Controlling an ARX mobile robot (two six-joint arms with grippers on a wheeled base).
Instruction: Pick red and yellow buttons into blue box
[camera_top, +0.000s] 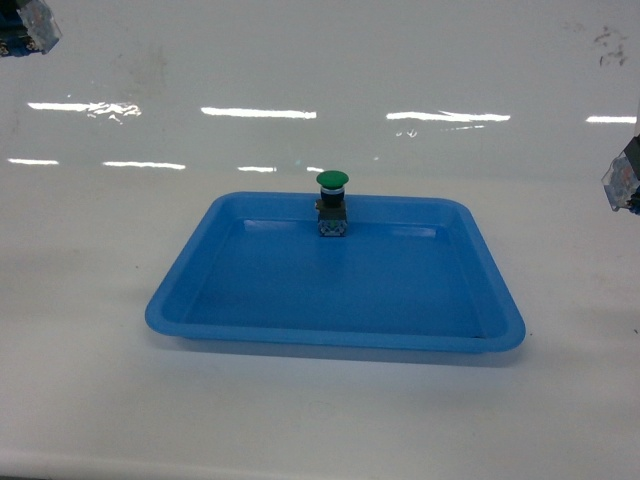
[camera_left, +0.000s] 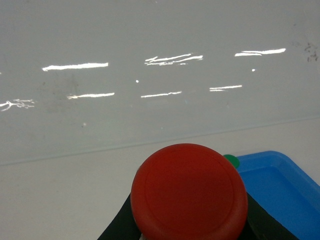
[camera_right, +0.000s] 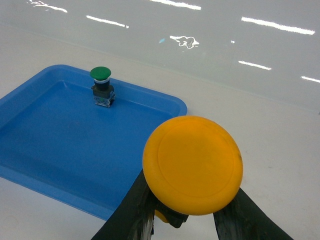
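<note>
The red button (camera_left: 189, 192) fills the bottom of the left wrist view, cap toward the camera, with my left gripper (camera_left: 190, 227) shut on it; black fingers (camera_left: 120, 227) show on either side. My right gripper (camera_right: 185, 215) is shut on the yellow button (camera_right: 192, 164), held above the table just off the shallow tray's near right corner. In the head view both hands sit high and apart, the left (camera_top: 25, 28) in the top left corner, the right (camera_top: 625, 178) at the right edge. The blue tray is in view.
A shallow blue tray (camera_top: 250, 330) lies mid-table, and a green-capped button (camera_top: 333, 203) stands upright at its far rim. The same tray (camera_right: 40, 150) and green button (camera_right: 101, 86) lie left of the right gripper. White glossy tabletop surrounds the tray.
</note>
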